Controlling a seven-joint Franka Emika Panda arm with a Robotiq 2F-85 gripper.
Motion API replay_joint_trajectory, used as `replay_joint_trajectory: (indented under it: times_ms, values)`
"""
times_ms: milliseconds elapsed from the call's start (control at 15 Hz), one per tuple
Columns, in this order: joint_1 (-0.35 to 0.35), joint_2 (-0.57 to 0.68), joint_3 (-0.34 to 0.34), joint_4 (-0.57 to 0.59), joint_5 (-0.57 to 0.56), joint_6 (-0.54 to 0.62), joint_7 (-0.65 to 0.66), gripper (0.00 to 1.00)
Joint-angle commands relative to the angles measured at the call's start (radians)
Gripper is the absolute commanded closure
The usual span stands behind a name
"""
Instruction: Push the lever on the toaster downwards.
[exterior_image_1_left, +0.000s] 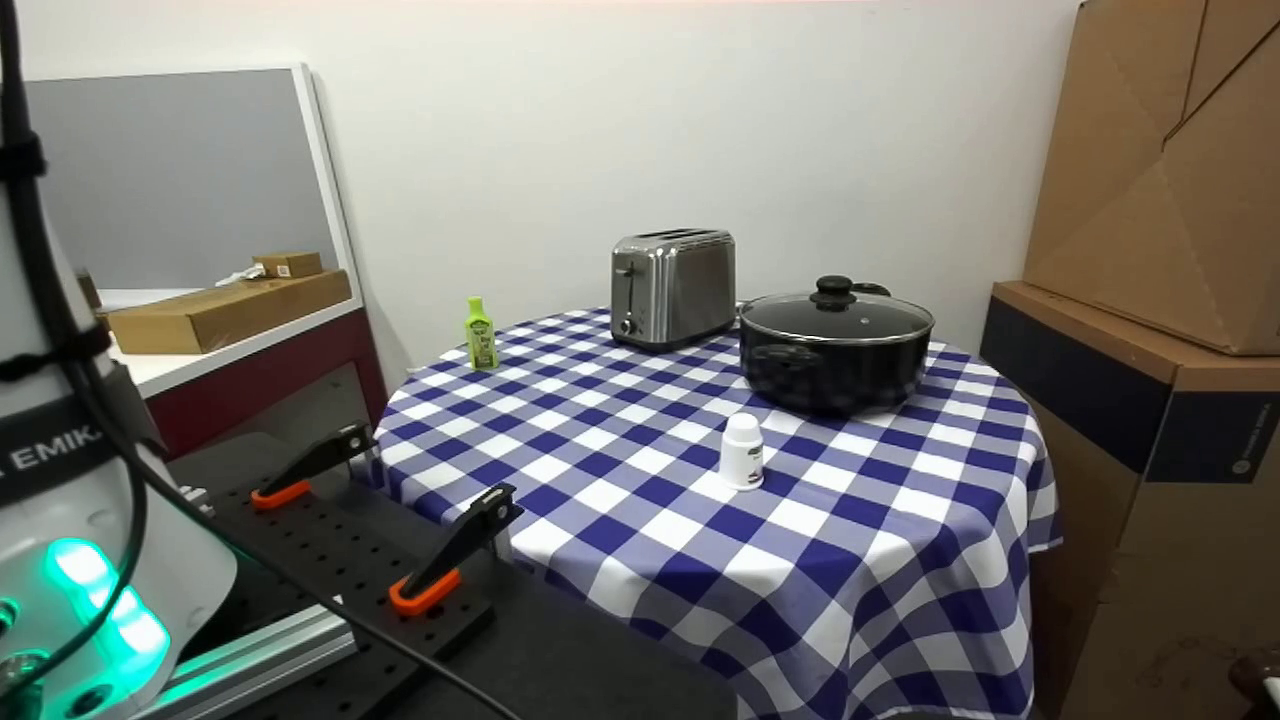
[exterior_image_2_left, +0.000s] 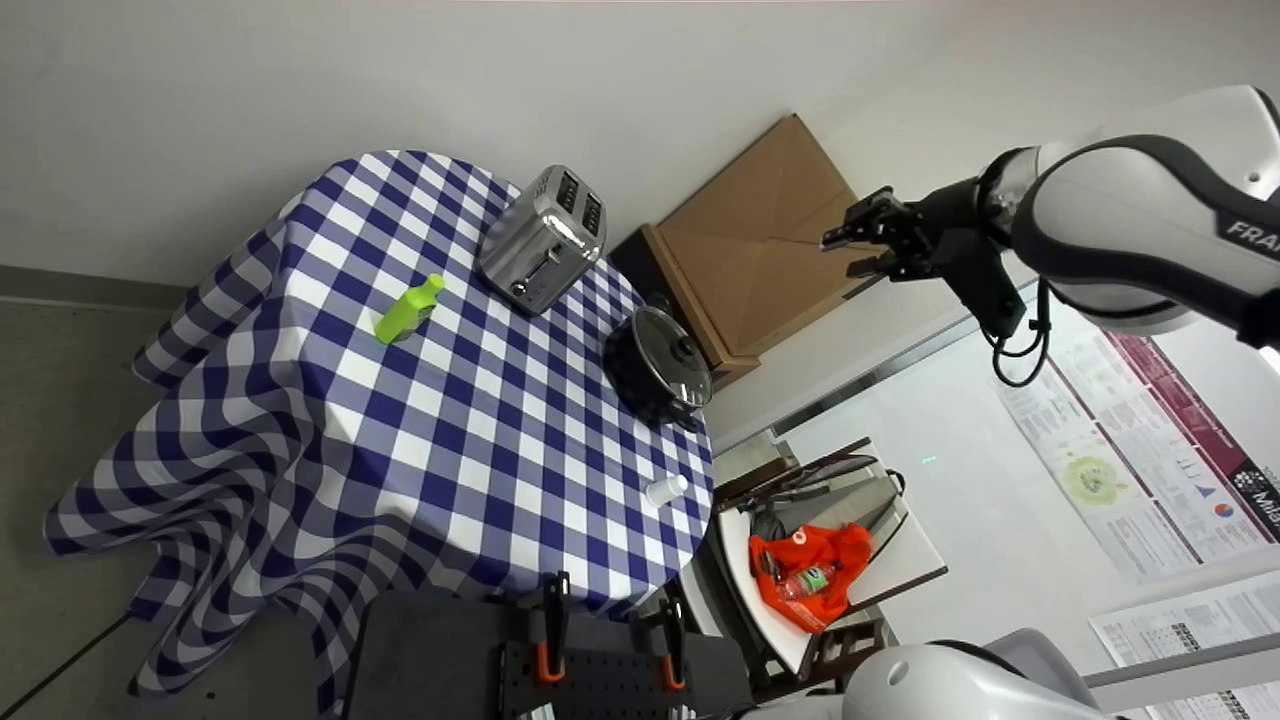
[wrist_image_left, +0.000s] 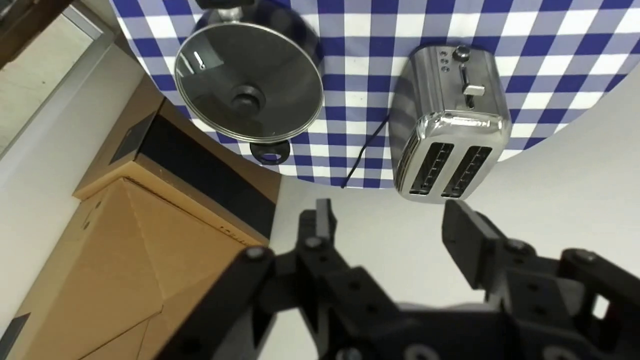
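“Bottle (exterior_image_2_left: 408, 312), bright green, comes first from the left in an exterior view. It stands on the cloth-covered desk (exterior_image_2_left: 470, 430), left of the toaster (exterior_image_2_left: 540, 240) and a little apart from it.”

“Then the toaster itself?”

“Yes, silver and upright on the desk, seen in both exterior views. Its lever (wrist_image_left: 474, 90) is a small tab on the narrow end face, near the top of its track and above the round knob (wrist_image_left: 461, 53); the wrist view shows it most clearly.”

“What stands to its right?”

“A black lidded pot (exterior_image_2_left: 655, 370), near the toaster, with a strip of checked cloth (wrist_image_left: 357, 90) between the two. Next a small white bottle (exterior_image_2_left: 665, 490), upright, also right of the toaster but farther from it than the pot.”

“And past those?”

“Stacked cardboard boxes (exterior_image_2_left: 760, 215), off the desk, on the toaster's right. An orange bag (exterior_image_2_left: 840, 550) is there too, farther right of the toaster and likewise off the desk.”

“Where are the fingers (wrist_image_left: 462, 245), and how do they stand?”

“Farthest right of these, at the end of the white arm (exterior_image_2_left: 1100, 215), up in the air and well apart from the toaster. They are spread, with a wide gap between them in the wrist view.”
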Motion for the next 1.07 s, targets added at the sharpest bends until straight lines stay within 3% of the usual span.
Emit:
replay_joint_trajectory:
  times_ms: [0, 267, 600, 667, 933, 1000]
  values:
    - [-0.055, 0.133, 0.049, 0.052, -0.088, 0.136, 0.058, 0.71]
    - [-0.115, 0.289, 0.109, 0.109, -0.204, 0.25, 0.131, 1.0]
    - [-0.106, 0.474, 0.167, 0.187, -0.371, 0.298, 0.23, 1.0]
    - [-0.127, 0.51, 0.21, 0.209, -0.401, 0.301, 0.247, 1.0]
    - [-0.136, 0.631, 0.275, 0.305, -0.638, 0.278, 0.453, 1.0]
    - [-0.117, 0.563, 0.247, 0.234, -0.548, 0.284, 0.366, 1.0]
